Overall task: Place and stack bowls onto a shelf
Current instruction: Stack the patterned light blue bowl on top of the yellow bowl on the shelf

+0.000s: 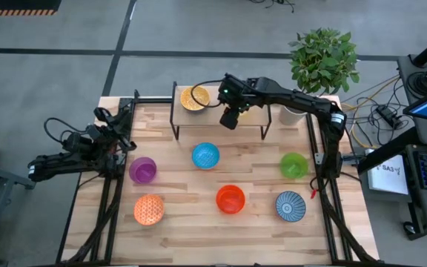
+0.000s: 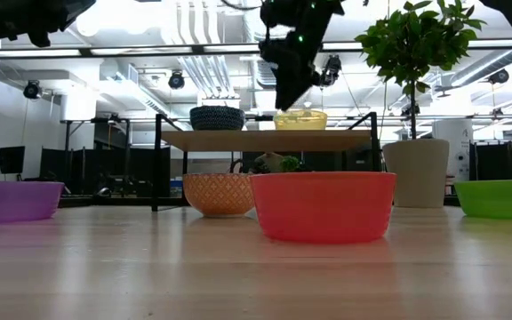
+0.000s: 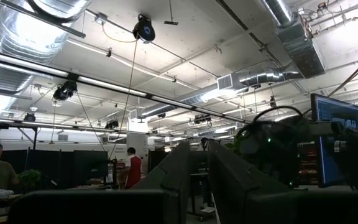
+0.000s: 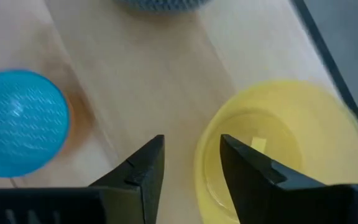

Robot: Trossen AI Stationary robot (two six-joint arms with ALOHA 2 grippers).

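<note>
Right gripper hangs over the shelf, fingers parted astride the yellow bowl rim — not clamped. Left gripper's state — shut.

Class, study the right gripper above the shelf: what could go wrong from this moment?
1. The right gripper hangs open with one finger inside the yellow bowl's rim; lifting away could snag and drag it.
2. That bowl sits near the shelf edge, so a nudge might tip it off.
</note>
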